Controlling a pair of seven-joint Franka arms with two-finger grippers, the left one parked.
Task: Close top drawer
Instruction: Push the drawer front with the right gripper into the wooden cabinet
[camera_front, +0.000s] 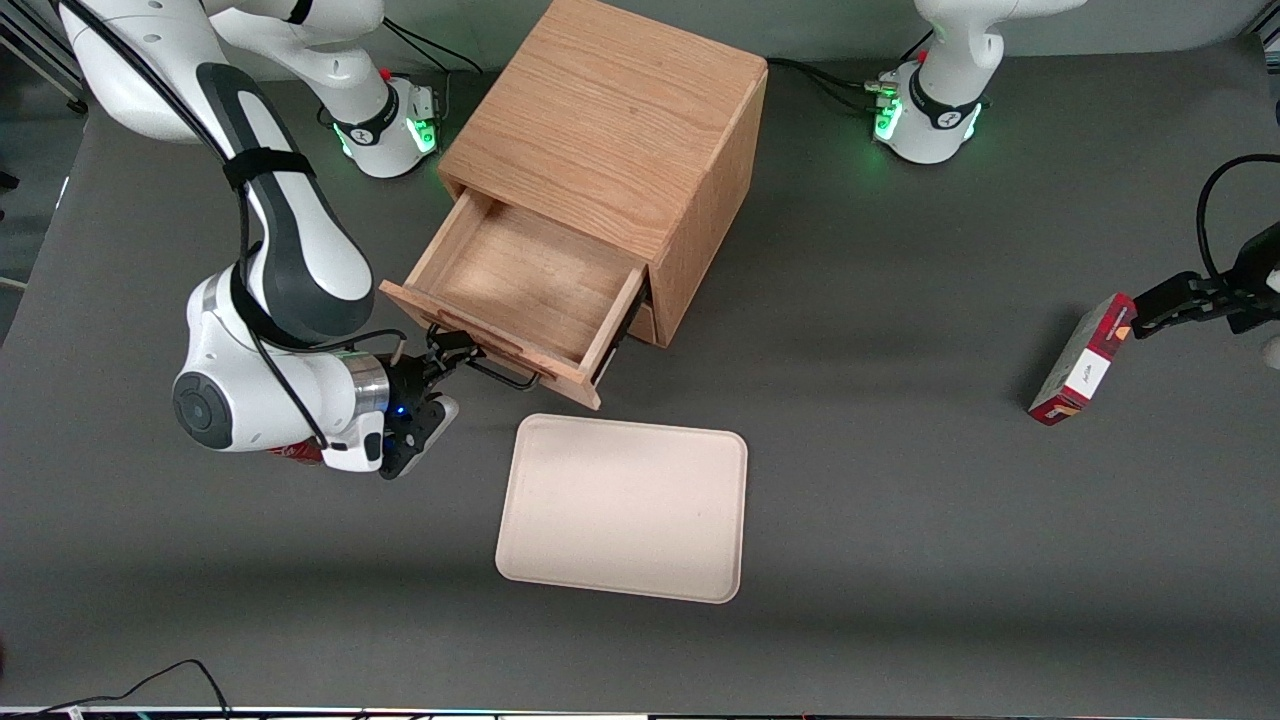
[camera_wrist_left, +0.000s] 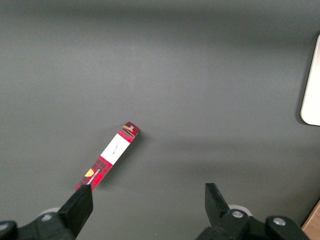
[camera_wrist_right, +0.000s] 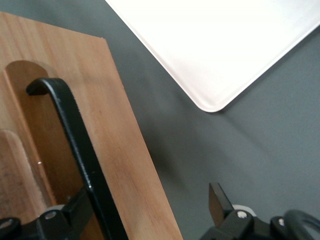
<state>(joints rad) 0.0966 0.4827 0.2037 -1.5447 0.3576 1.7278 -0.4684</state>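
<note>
The top drawer stands pulled far out of the wooden cabinet, and its inside holds nothing. Its front panel faces the front camera and carries a thin black wire bar handle. My right arm's gripper is open at the end of that handle toward the working arm's end of the table. One finger sits between the bar and the panel. The other finger hangs over bare table, clear of the panel's lower edge.
A cream tray lies flat just nearer the front camera than the drawer front. A red carton sits toward the parked arm's end of the table. Something red peeks out under my wrist.
</note>
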